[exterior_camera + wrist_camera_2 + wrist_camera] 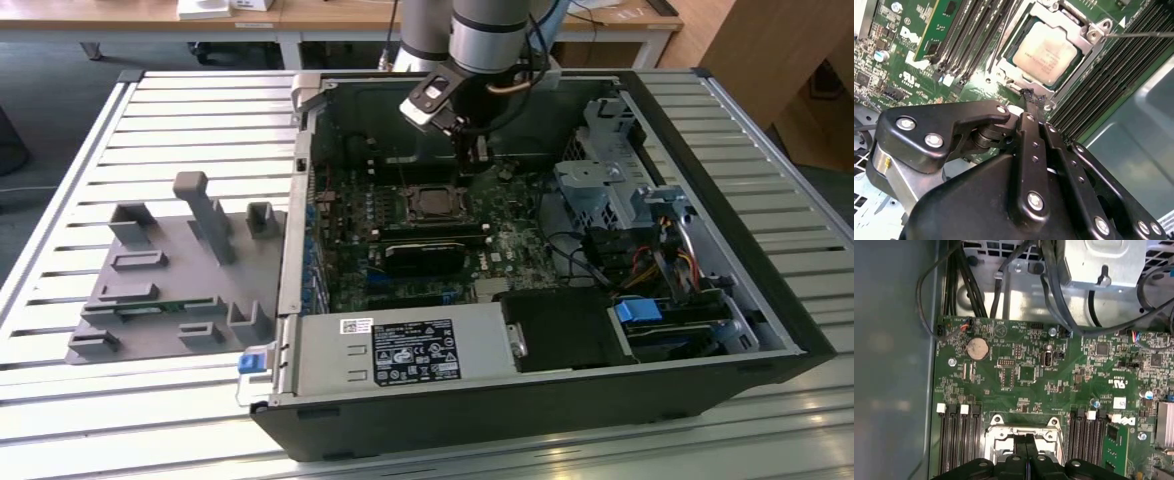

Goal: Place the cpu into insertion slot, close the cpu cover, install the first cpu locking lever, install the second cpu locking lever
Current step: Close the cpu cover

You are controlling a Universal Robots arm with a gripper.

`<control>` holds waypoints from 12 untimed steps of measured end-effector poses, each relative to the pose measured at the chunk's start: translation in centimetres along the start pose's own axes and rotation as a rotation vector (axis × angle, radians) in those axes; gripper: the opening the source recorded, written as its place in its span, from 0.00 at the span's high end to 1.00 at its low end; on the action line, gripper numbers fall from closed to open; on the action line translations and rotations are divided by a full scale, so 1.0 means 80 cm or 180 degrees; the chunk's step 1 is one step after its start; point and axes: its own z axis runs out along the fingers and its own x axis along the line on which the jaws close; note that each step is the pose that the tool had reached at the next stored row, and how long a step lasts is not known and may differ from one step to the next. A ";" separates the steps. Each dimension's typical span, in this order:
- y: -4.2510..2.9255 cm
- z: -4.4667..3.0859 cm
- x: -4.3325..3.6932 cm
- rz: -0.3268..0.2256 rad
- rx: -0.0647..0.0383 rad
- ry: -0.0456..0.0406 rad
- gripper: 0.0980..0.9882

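Note:
The cpu (pixel 1046 47), with its dull silver top, lies in the insertion slot (pixel 430 203) on the green motherboard inside the open computer case. The cpu cover (pixel 1080 26), a silvery frame, lies flat around the chip. A thin locking lever (pixel 1141 34) sticks out from one corner of the socket, and another thin rod (pixel 1002 35) runs along its side. My gripper (pixel 1030 96) is shut with nothing seen between its black fingers. Its tips hover just off the socket's edge. In the exterior view the gripper (pixel 470 158) hangs behind the socket. The first wrist view has the gripper (pixel 1026 441) over the cover (pixel 1024 426).
Black memory slots (pixel 974 35) flank the socket on both sides. A drive cage (pixel 601 180) and cables stand at the exterior view's right, and the power supply (pixel 400 350) is at the front. A grey fixture (pixel 174 270) sits on the slatted table beside the case.

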 end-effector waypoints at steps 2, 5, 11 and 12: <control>-0.0032 0.0002 0.000 0.0000 0.0000 -0.0001 0.99; -0.0101 0.0006 0.001 0.0000 0.0000 0.0000 0.99; -0.0254 0.0011 0.001 0.0000 0.0000 0.0000 0.99; -0.0263 0.0010 0.001 0.0000 0.0000 0.0000 0.99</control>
